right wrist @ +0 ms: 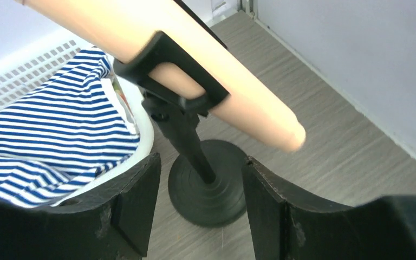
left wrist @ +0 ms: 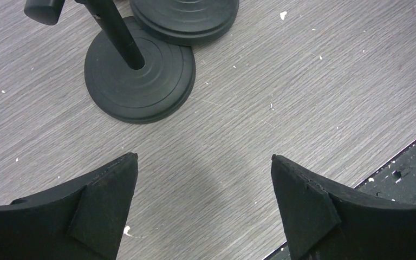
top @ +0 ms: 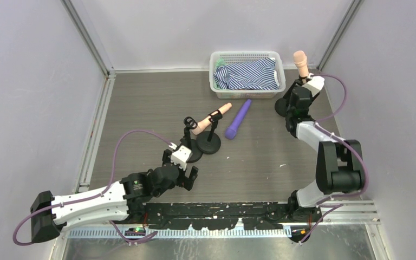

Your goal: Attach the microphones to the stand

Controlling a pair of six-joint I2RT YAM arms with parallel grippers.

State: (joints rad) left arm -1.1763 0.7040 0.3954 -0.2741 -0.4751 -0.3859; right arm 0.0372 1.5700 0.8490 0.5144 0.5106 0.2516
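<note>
One peach-pink microphone [top: 300, 62] sits in the clip of a black stand [top: 281, 106] at the back right; in the right wrist view the microphone [right wrist: 216, 70] is held by the clip [right wrist: 168, 65] above the round base [right wrist: 208, 187]. My right gripper [top: 292, 91] [right wrist: 201, 162] is open, its fingers on either side of the stand's pole and touching nothing. A second peach-pink microphone [top: 210, 120] rests in the clip of a centre stand [top: 209, 144]. A purple microphone [top: 239, 119] lies on the table beside it. Another stand [top: 191, 153] [left wrist: 139, 81] has an empty clip. My left gripper [top: 183, 168] [left wrist: 205, 158] is open and empty, just short of that stand.
A white basket [top: 216, 89] holding a blue-and-white striped cloth [top: 249, 73] stands at the back centre, close to the right stand; it shows in the right wrist view [right wrist: 135, 116]. Grey walls enclose the table. The black front rail [left wrist: 406, 162] lies near my left gripper.
</note>
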